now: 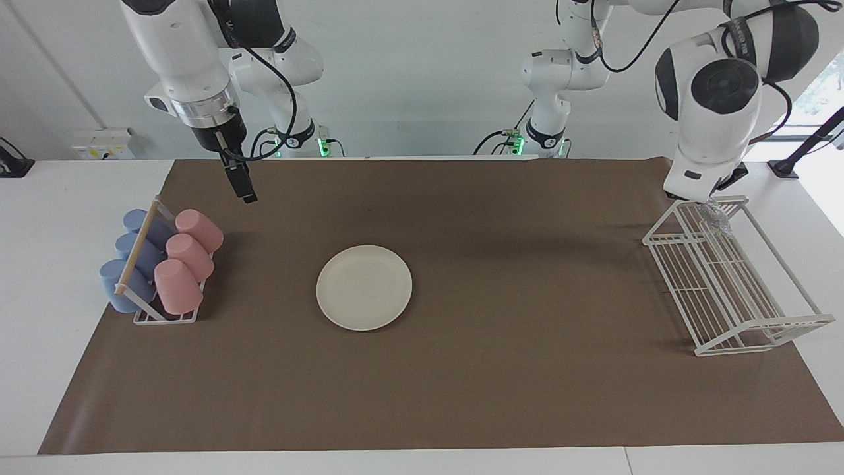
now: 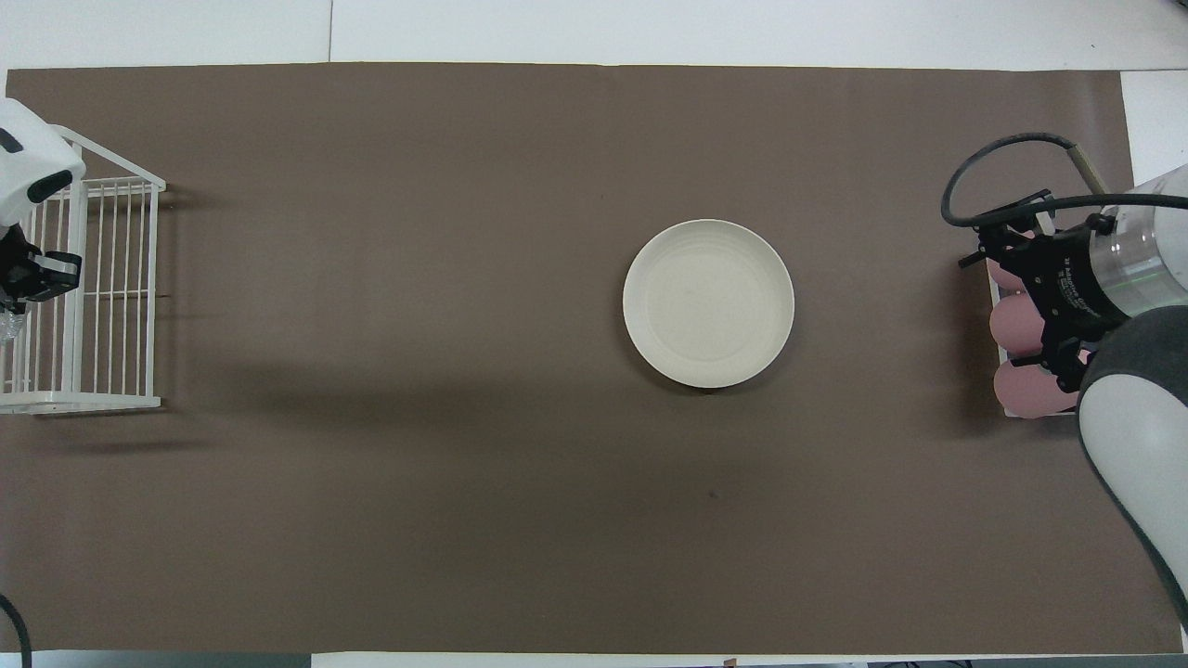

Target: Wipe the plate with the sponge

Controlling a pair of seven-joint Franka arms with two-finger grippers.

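The cream-white plate [image 1: 364, 287] lies flat on the brown mat at mid-table; it also shows in the overhead view [image 2: 708, 303]. My left gripper [image 1: 711, 202] is raised over the end of the white wire rack [image 1: 725, 297] nearer the robots, mostly hidden by its own wrist. The crinkly silver sponge [image 1: 717, 221] hangs from it well above the rack's floor; a bit of it shows at the overhead view's edge [image 2: 6, 327]. My right gripper [image 1: 242, 187] hangs in the air over the mat beside the cup rack, holding nothing.
A wooden-railed rack of blue and pink cups [image 1: 158, 264] stands at the right arm's end of the table; the pink cups [image 2: 1021, 390] show under my right wrist. The wire rack [image 2: 93, 278] stands at the left arm's end.
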